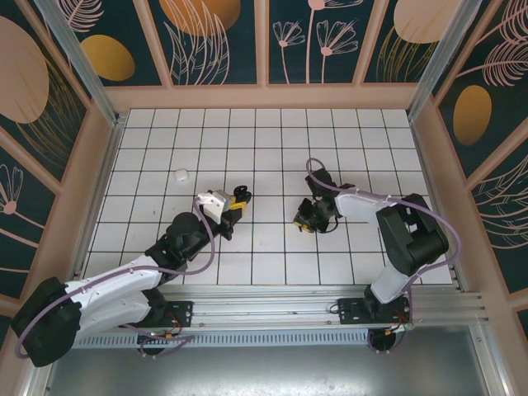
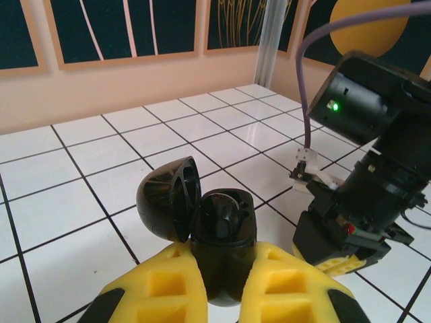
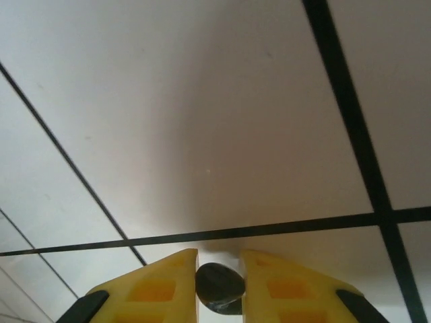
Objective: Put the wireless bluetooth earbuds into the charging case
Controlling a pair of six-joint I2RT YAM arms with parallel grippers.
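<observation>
On the white tiled table (image 1: 272,264), towards the left, a small whitish object (image 1: 181,174) is seen lying alone, too small to be made out further. To its right, the left gripper (image 1: 239,200) is reached out over the middle of the table and is clenched on the black charging case (image 2: 222,235), which is clamped between the yellow fingers (image 2: 165,286) and held above the tiles. The case's lid (image 2: 165,198) is swung open to the left, and the dark hollow inside is turned upward; what lies within cannot be told. Further right, well apart from the case, the right gripper (image 1: 305,221) is pointed down at the table, close above a tile. In the right wrist view a black earbud (image 3: 219,286) is seen pinched between that gripper's two yellow fingers (image 3: 158,289), touched by both pads, just over a black grout line.
</observation>
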